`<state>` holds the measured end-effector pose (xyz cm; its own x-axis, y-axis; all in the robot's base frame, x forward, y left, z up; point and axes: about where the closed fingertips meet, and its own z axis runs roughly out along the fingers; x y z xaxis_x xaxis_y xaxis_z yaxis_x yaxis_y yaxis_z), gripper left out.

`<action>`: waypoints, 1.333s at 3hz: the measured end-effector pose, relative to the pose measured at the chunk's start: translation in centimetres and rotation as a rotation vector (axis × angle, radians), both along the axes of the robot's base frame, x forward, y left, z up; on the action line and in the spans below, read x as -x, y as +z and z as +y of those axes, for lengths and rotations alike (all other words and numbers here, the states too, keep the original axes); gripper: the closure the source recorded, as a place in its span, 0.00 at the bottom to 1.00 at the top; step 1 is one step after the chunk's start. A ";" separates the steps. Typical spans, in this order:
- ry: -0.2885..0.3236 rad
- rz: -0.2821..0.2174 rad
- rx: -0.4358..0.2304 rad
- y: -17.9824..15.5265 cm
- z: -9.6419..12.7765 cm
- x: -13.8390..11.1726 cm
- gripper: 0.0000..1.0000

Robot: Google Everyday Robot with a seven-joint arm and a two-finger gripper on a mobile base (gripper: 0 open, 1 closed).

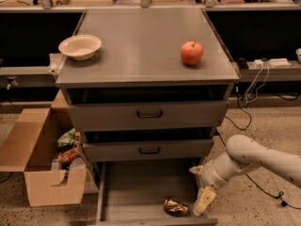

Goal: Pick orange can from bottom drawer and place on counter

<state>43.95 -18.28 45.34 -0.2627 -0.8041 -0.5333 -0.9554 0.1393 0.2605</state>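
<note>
My gripper [201, 187] hangs lower right, 2 fingers [205, 202] spread beside the orange can [176, 206]; a bump could knock it away.

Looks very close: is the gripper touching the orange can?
No. The camera view shows the gripper right beside the orange can, with a small gap and no contact.

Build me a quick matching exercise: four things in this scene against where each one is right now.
Things
1. small shiny orange-gold metal can
2. round red-orange apple
3. shallow cream bowl
4. robot's cream gripper

Places
A. left part of the flat grey counter
B. low, just right of the can, by the drawer's right edge
C. front of the open grey bottom drawer
D. right part of the counter

Pairs: 1-C, 2-D, 3-A, 4-B
</note>
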 end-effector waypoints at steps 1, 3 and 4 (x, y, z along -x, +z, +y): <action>0.004 0.027 -0.031 -5.0 0.7 -1.4 0.00; -0.026 0.021 -0.020 -5.5 0.6 -1.3 0.00; -0.093 -0.031 0.063 -10.3 -2.5 -3.9 0.00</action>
<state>47.83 -20.76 35.04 -0.3220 -0.8094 -0.4912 -0.9450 0.2434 0.2184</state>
